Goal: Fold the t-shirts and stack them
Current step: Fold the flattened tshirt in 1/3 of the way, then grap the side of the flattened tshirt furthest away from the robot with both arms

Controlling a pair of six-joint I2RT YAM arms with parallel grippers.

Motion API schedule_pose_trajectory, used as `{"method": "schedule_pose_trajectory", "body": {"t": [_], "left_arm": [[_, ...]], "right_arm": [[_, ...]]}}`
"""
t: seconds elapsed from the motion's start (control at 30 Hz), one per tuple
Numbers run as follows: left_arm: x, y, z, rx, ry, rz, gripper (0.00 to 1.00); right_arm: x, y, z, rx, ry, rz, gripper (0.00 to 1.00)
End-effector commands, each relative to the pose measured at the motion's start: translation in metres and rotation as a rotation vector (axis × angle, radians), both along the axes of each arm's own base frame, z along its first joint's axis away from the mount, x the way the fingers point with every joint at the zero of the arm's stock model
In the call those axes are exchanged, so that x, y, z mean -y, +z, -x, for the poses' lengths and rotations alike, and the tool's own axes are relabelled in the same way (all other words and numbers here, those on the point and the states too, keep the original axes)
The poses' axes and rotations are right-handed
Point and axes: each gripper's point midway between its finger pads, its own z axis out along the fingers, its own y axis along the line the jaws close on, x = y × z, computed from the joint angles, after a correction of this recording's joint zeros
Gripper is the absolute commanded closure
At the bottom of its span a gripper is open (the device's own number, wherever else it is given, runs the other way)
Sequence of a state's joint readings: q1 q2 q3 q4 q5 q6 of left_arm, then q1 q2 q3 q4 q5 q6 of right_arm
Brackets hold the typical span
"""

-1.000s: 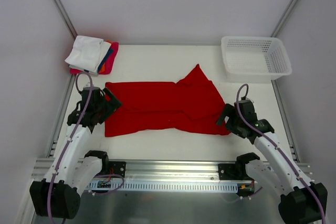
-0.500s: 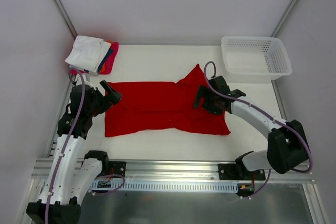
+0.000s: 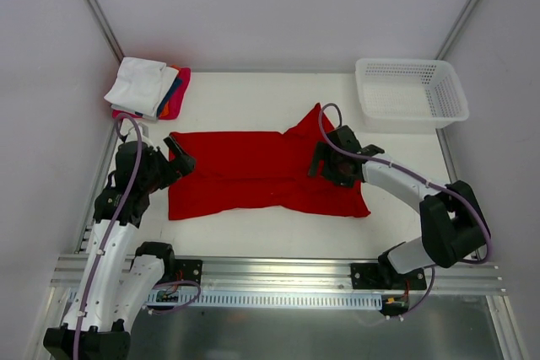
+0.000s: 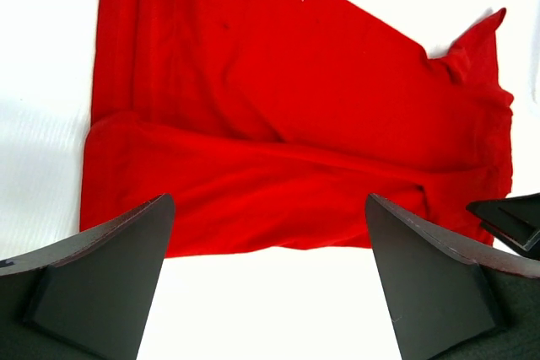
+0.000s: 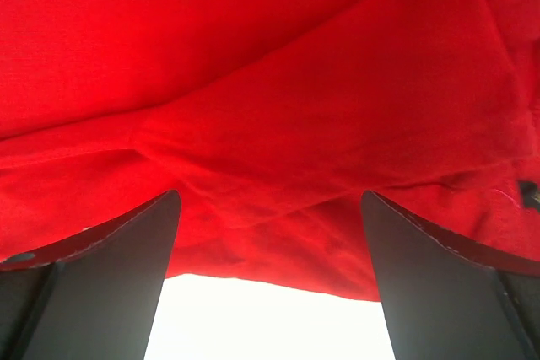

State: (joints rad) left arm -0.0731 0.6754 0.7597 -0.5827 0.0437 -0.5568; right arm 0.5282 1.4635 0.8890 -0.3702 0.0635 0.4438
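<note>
I'm watching the soft, creased red t-shirt [image 3: 253,176] lying spread left of the white mesh basket [image 3: 411,115]. My right gripper [image 3: 321,163] is hovering wide-jawed over the end nearest the basket, and my left gripper [image 3: 180,156] is wide-jawed at the far end.

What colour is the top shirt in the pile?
White. The top shirt shows best in top external view.

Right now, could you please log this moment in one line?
red t-shirt: flat, partly folded | left gripper: open, at left edge | right gripper: open, above right side
</note>
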Motion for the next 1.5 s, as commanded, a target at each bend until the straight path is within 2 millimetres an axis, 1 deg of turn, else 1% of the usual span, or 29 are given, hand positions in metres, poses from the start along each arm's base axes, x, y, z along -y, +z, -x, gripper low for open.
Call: {"method": "schedule_pose_trajectory", "body": {"t": [0.0, 0.07, 0.1, 0.13, 0.17, 0.2, 0.27, 0.3, 0.4, 0.43, 0.47, 0.5, 0.53, 0.57, 0.6, 0.67, 0.7, 0.73, 0.77, 0.8, 0.9, 0.93, 1.0, 1.03, 1.1, 1.17, 1.2, 1.27, 1.47], "left_arm": [[0.0, -0.006, -0.001, -0.011, -0.018, -0.029, 0.02], [-0.002, -0.007, -0.002, -0.009, -0.013, -0.035, 0.02], [-0.003, -0.008, -0.004, -0.013, -0.007, -0.038, 0.02], [-0.004, -0.007, -0.006, -0.01, 0.004, -0.038, 0.01], [-0.004, -0.005, -0.011, 0.005, 0.01, -0.039, 0.01], [-0.004, -0.005, -0.016, 0.005, 0.009, -0.04, 0.01], [-0.004, 0.002, -0.026, 0.017, 0.002, -0.049, 0.01], [-0.003, 0.006, -0.034, 0.011, 0.001, -0.051, 0.01], [-0.002, 0.009, -0.05, 0.008, 0.002, -0.05, 0.01], [-0.001, 0.009, -0.053, 0.008, 0.003, -0.049, 0.01], [-0.001, 0.009, -0.056, 0.008, 0.003, -0.049, 0.01], [0.0, 0.005, -0.061, -0.002, -0.001, -0.047, 0.01], [0.002, 0.004, -0.062, -0.005, -0.006, -0.04, 0.01], [0.002, 0.0, -0.065, -0.013, -0.006, -0.036, 0.01], [0.003, -0.002, -0.066, -0.017, -0.01, -0.033, 0.01], [0.005, -0.004, -0.071, -0.012, -0.008, -0.022, 0.01], [0.005, -0.007, -0.071, -0.016, -0.006, -0.02, 0.01], [0.005, -0.007, -0.074, -0.005, 0.002, -0.011, 0.01], [0.006, -0.011, -0.074, -0.009, 0.005, -0.007, 0.01], [0.005, -0.012, -0.075, -0.004, 0.011, 0.0, 0.01], [0.006, -0.021, -0.077, 0.006, 0.031, 0.02, 0.01], [0.006, -0.022, -0.079, 0.013, 0.037, 0.027, 0.01], [0.007, -0.033, -0.079, -0.005, 0.037, 0.027, 0.01], [0.007, -0.036, -0.079, -0.013, 0.036, 0.027, 0.01], [0.009, -0.041, -0.08, -0.026, 0.029, 0.029, 0.01], [0.01, -0.044, -0.08, -0.03, 0.024, 0.027, 0.01], [0.01, -0.044, -0.08, -0.03, 0.025, 0.023, 0.01], [0.011, -0.047, -0.079, -0.032, 0.022, 0.019, 0.01], [0.013, -0.053, -0.078, -0.044, 0.016, 0.009, 0.01]], "right_arm": [[0.009, 0.008, -0.009, 0.057, -0.032, 0.039, 0.07], [0.011, 0.007, -0.018, 0.056, 0.007, 0.074, 0.07], [0.008, 0.023, -0.031, 0.085, 0.044, 0.088, 0.07], [0.008, 0.019, -0.037, 0.061, 0.059, 0.117, 0.07], [0.011, 0.025, -0.048, 0.062, 0.056, 0.133, 0.07], [0.005, 0.048, -0.068, 0.107, 0.061, 0.123, 0.07], [0.012, 0.048, -0.082, 0.075, 0.077, 0.153, 0.07], [0.008, 0.068, -0.099, 0.116, 0.077, 0.14, 0.07], [0.012, 0.071, -0.116, 0.099, 0.101, 0.161, 0.07], [0.013, 0.085, -0.128, 0.119, 0.099, 0.155, 0.07], [0.015, 0.087, -0.135, 0.116, 0.101, 0.163, 0.07], [0.016, 0.076, -0.141, 0.086, 0.115, 0.181, 0.07], [0.017, 0.084, -0.151, 0.097, 0.112, 0.175, 0.07], [0.017, 0.083, -0.157, 0.095, 0.114, 0.174, 0.07], [0.017, 0.07, -0.161, 0.066, 0.119, 0.179, 0.07], [0.013, 0.071, -0.176, 0.076, 0.118, 0.143, 0.07], [0.01, 0.052, -0.183, 0.042, 0.123, 0.139, 0.07], [0.006, 0.047, -0.188, 0.034, 0.129, 0.12, 0.07], [-0.003, 0.051, -0.198, 0.047, 0.142, 0.08, 0.08], [-0.009, 0.03, -0.204, 0.015, 0.147, 0.069, 0.08], [-0.026, 0.025, -0.224, 0.025, 0.155, 0.009, 0.1], [-0.034, 0.009, -0.226, -0.006, 0.16, -0.024, 0.11], [-0.044, 0.011, -0.24, 0.026, 0.163, -0.064, 0.12], [-0.05, 0.001, -0.242, 0.011, 0.167, -0.092, 0.12], [-0.058, 0.002, -0.25, 0.032, 0.171, -0.125, 0.12], [-0.061, -0.005, -0.254, 0.027, 0.17, -0.133, 0.13], [-0.063, 0.0, -0.258, 0.041, 0.173, -0.14, 0.13], [-0.063, -0.001, -0.261, 0.046, 0.175, -0.138, 0.13], [-0.058, 0.013, -0.269, 0.097, 0.175, -0.106, 0.14]]}}
